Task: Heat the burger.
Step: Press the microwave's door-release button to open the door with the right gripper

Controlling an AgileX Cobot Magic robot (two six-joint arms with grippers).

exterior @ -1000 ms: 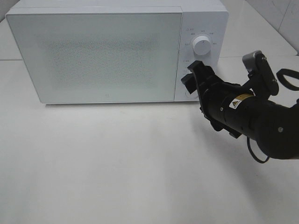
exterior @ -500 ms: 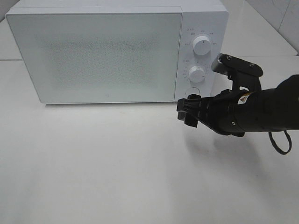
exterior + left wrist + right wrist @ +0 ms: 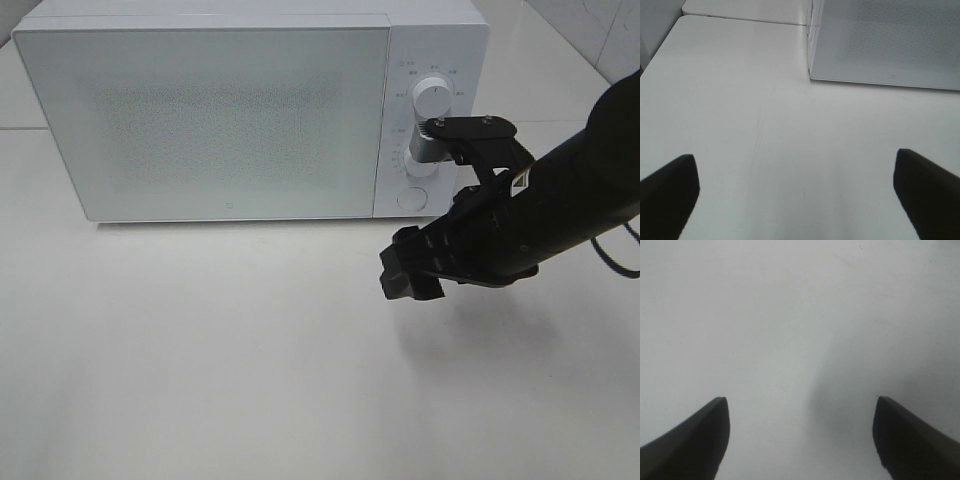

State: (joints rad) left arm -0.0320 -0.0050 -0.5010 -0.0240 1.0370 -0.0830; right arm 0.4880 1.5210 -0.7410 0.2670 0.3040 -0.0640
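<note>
Burger shows in no view, so it probably sits behind the shut door (image 3: 200, 115) of the microwave (image 3: 445, 35), far-left of the right gripper (image 3: 405, 275), whose jaws hang wide and empty over the worktop (image 3: 200, 350), nearer the dials (image 3: 432, 95) than the left gripper (image 3: 795, 170), likewise wide.

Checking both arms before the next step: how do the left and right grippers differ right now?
The right gripper shows in the high view, in front of the microwave dials; the left gripper is outside it. The left one faces the microwave door, the right only table. Both stand open, empty.
</note>
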